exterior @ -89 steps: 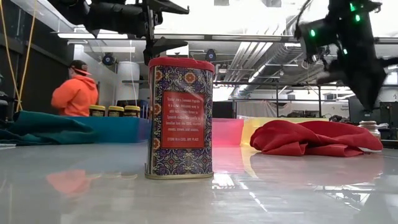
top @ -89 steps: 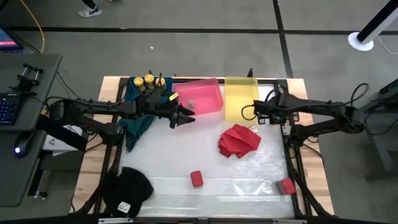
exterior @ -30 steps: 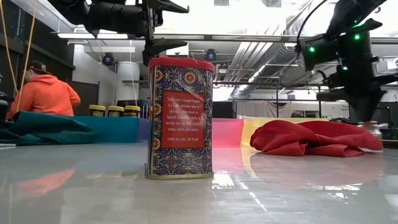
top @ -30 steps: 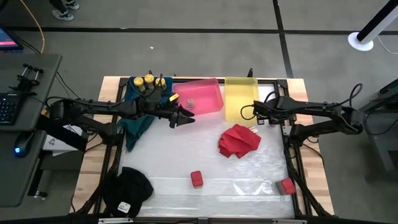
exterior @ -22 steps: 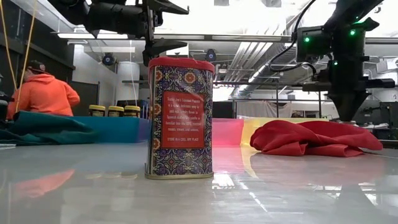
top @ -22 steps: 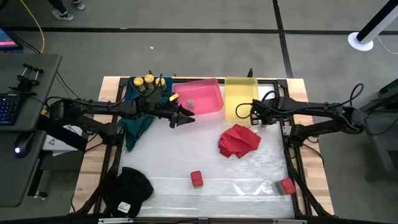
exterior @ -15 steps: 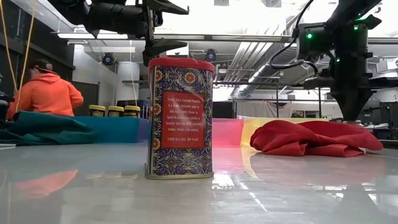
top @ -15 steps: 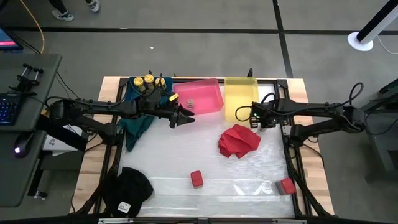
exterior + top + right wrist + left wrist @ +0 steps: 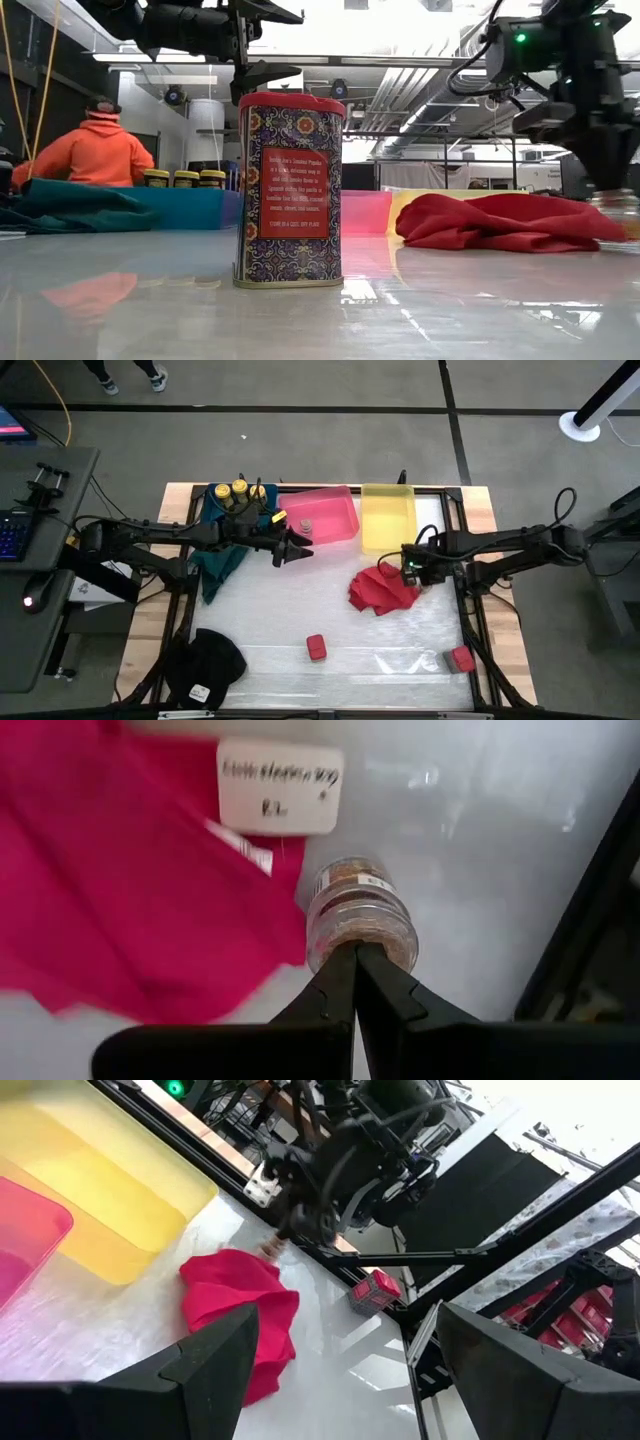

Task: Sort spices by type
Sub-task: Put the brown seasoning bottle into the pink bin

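Right hand [image 9: 354, 952] closed, empty, fingertips touching the small pale jar [image 9: 360, 914], which stands on the surface [image 9: 300, 610] at the red cloth's [image 9: 383, 588] 3 o'clock edge. Left hand [image 9: 300, 550] open, empty, hovering at 6 o'clock of the pink bin [image 9: 325, 515].

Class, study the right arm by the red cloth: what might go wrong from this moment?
1. The right gripper has its jaws shut and its tips right at the small jar; a push could tip or roll it.
2. The red cloth lies against that jar, so a grasp might snag fabric.
3. Shut jaws cannot take the jar until they open.
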Robot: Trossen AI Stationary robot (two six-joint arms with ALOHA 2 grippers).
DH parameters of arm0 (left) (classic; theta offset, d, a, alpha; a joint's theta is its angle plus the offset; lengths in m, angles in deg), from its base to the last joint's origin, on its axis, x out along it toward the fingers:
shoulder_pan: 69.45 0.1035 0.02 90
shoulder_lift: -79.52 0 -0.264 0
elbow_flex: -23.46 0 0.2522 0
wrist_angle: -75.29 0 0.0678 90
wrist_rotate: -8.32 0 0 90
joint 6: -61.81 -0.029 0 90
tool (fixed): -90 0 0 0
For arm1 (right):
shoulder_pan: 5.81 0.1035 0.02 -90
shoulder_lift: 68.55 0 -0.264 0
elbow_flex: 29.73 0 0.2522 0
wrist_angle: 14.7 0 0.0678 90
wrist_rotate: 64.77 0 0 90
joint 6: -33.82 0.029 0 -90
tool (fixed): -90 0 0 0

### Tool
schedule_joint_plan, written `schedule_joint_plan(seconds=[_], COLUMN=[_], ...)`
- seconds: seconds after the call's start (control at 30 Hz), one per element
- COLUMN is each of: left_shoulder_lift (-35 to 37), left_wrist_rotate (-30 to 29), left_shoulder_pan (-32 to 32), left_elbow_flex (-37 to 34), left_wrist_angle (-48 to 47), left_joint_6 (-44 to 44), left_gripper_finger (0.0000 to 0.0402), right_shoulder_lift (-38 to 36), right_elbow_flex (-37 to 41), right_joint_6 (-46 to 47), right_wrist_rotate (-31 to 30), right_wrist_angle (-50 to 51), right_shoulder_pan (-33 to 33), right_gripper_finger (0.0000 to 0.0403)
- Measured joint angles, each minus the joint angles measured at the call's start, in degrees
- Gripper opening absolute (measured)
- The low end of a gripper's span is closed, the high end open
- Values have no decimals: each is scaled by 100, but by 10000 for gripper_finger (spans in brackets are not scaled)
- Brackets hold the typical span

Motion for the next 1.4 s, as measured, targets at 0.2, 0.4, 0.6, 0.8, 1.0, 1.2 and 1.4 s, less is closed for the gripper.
schedule_joint_plan(seconds=[0.2,0.4,0.6,0.8,1.0,1.2,1.4], left_shoulder_lift=[0,0,-1,-2,-2,33,66], left_wrist_rotate=[0,21,765,999,1052,1069,1069], left_shoulder_pan=[0,0,-4,-2,-2,0,0], left_elbow_flex=[2,7,9,7,7,4,2], left_wrist_angle=[0,-149,-718,-1347,-1664,-1661,-1667], left_joint_6=[-184,-390,-840,-956,-1097,-1127,-1202], left_gripper_finger=[294,294,294,294,294,294,294], right_shoulder_lift=[15,22,52,458,1269,1854,2285], right_elbow_flex=[20,50,79,70,48,43,-463], right_joint_6=[456,1221,2130,2410,2271,2047,1136], right_wrist_rotate=[575,914,816,702,737,308,1], right_wrist_angle=[-57,-692,-1796,-2889,-4611,-5991,-5946], right_shoulder_pan=[713,1486,2141,2465,2507,2324,1763], right_gripper_finger=[0,0,0,0,0,0,0])
